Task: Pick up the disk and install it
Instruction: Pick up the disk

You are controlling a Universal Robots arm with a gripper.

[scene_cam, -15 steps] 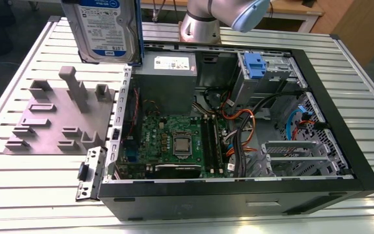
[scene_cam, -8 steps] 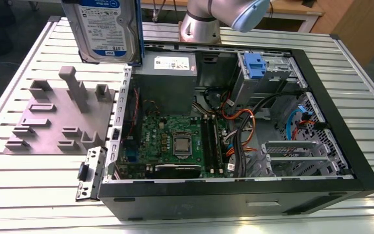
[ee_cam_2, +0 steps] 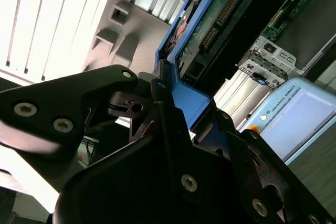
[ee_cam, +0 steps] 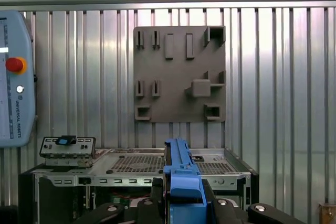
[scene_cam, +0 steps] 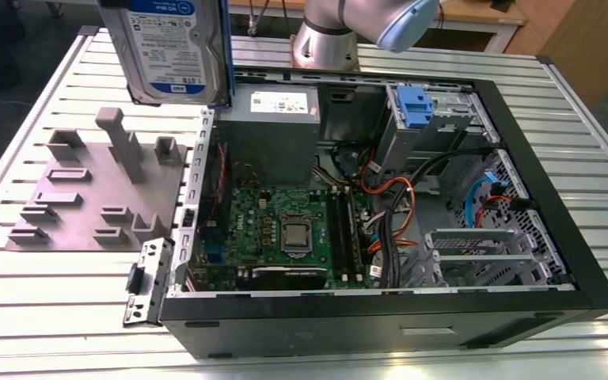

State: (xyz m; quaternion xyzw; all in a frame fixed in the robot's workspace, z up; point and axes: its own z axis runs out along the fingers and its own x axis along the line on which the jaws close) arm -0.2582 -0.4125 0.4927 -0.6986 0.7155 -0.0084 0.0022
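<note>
Blue-railed, white-and-blue-labelled silver disk (scene_cam: 172,47) hangs upright, gripped along its edges by the black tool (ee_cam: 181,199).

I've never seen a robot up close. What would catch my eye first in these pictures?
The disk, with its white-and-blue label, hangs in the air at the exterior view's upper left. The black gripper clamps it by its blue rail. Below it, an open computer case shows a green board and coloured cables. It sits on a slatted metal table beside a grey fixture plate.
</note>
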